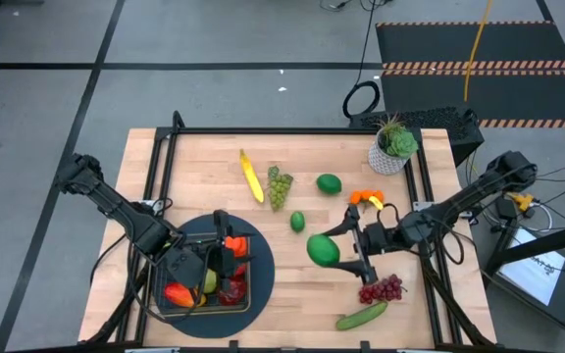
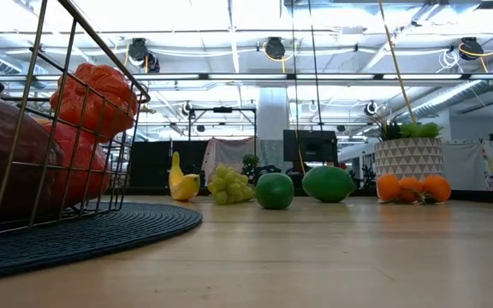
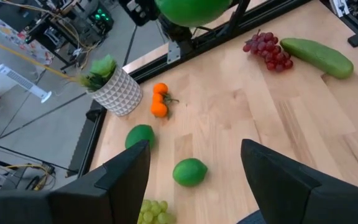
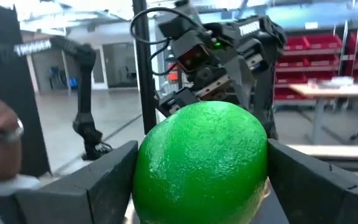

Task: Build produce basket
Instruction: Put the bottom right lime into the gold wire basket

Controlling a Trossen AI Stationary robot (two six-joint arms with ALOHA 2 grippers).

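Basket: the shallow square dark wire-mesh basket point(image 1: 204, 284) sits on a round dark woven mat point(image 1: 260, 257) at the near-left of the pale wooden counter point(image 1: 214, 176), already holding red, orange and yellow-green plastic pieces.
Carried item: a large bright green round plastic fruit point(image 1: 323, 249) is clamped between the fingers of the right end effector point(image 1: 344, 247), raised above the counter between the loose produce and the basket.
Left end effector point(image 1: 226, 257): hovers over the basket with its fingers spread, gripping nothing.
Loose produce: yellow banana point(image 1: 251, 176), green grapes point(image 1: 280, 186), small lime point(image 1: 297, 222), oranges point(image 1: 365, 198), purple grapes point(image 1: 382, 289) and cucumber point(image 1: 362, 315) remain on the counter.
Risk: the smooth fruit may slip from the fingers, and the two arms may collide over the basket.
Hidden: the left arm covers much of the basket's contents; the low view shows neither arm.
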